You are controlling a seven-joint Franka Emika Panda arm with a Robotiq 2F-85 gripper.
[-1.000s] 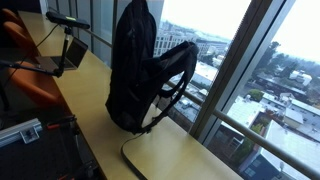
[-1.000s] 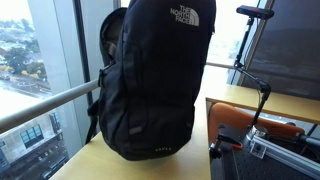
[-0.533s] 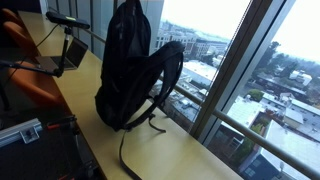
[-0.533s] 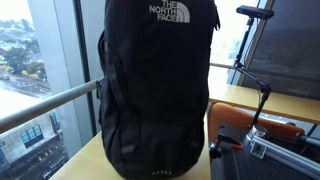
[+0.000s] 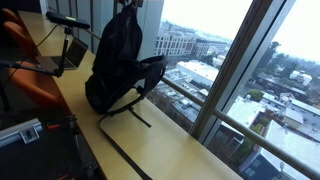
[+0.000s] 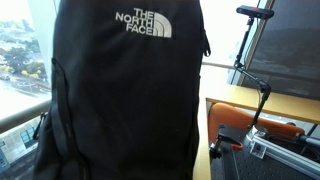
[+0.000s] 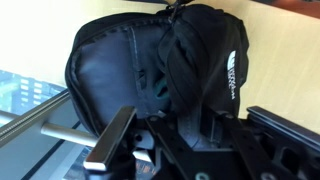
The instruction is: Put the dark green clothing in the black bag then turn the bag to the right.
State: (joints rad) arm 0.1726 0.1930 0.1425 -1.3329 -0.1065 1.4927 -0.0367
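Observation:
The black bag [image 5: 115,65], a North Face backpack, stands tilted on the wooden table by the window. It fills an exterior view [image 6: 125,110], logo facing the camera. In the wrist view the bag [image 7: 130,65] lies right under my gripper [image 7: 185,125]. The fingers sit at either side of the bag's top fabric and seem to hold it there, though the fingertips are hidden by the fabric. One loose strap [image 5: 122,150] trails across the table. The dark green clothing is not in view.
The wooden table [image 5: 175,150] runs along a glass wall with a metal rail [image 5: 225,115]. An orange chair [image 5: 40,88] and a stand [image 5: 68,20] are at the far end. Black equipment with cables [image 6: 270,145] sits at the table's edge.
The bag has slid along the table away from the window corner and turned. It now looms closer in the view that shows the logo.

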